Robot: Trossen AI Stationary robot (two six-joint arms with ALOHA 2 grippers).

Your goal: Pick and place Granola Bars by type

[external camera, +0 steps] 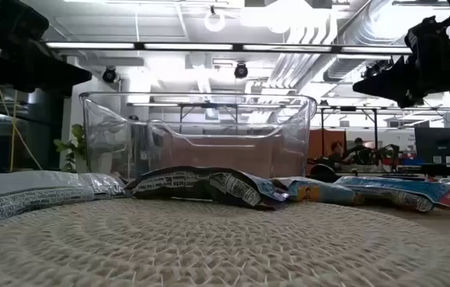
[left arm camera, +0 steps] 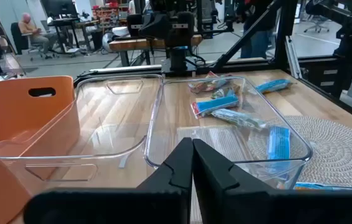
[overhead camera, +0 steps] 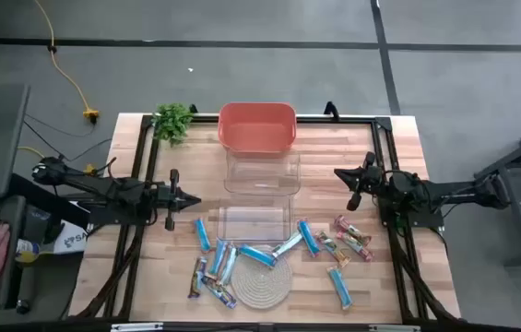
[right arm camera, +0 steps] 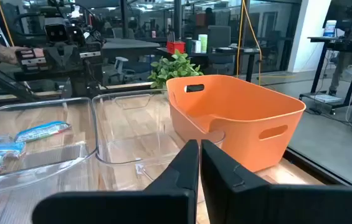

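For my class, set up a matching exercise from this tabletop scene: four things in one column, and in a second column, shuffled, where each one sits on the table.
Things:
1. orange plastic bin
2. round woven rope coaster
3. small green leafy plant
4. left gripper

Places:
A. at the near edge, among the wrapped bars
B. at the far edge, in the middle
C. left of the two clear containers
D. near the far left corner

Pairs: 1-B, 2-A, 3-D, 4-C

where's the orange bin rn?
In the high view the orange bin sits at the table's far edge, centre, touching the far clear container, with the small green plant to its left.
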